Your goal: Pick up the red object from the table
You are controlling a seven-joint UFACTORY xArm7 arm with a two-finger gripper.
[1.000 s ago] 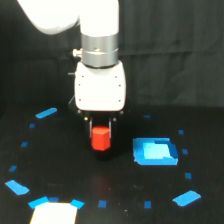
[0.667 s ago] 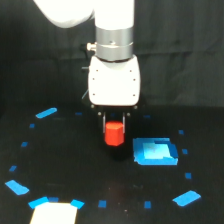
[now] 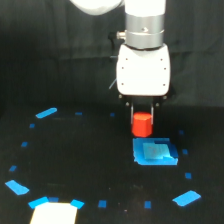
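The white-bodied gripper point(image 3: 142, 116) with its short dark fingers is clamping the small matte red-orange cylinder-like block point(image 3: 141, 125), one finger down each side and the block's lower half hanging out beneath them. The block is riding clear of the flat black matte table point(image 3: 90, 160), just above and behind the big raised-edge blue square patch point(image 3: 154, 151), which serves here as the landmark.

To do this step well, the arm should be rising straight and gently, with the squeeze kept even, since only the upper part of the block is sitting between the fingers and a jerk could let it slide out. A tilt of the wrist would be a needless risk.

As for containers, the blue square patch is looking like a shallow tray with a lighter inner face; nothing is lying in it, as far as this blurred view shows. Toward the exterior view's left of that patch, small blue tape marks point(image 3: 46, 113) are ringing the table, and a pale white sheet point(image 3: 52, 214) is sitting at the near edge.
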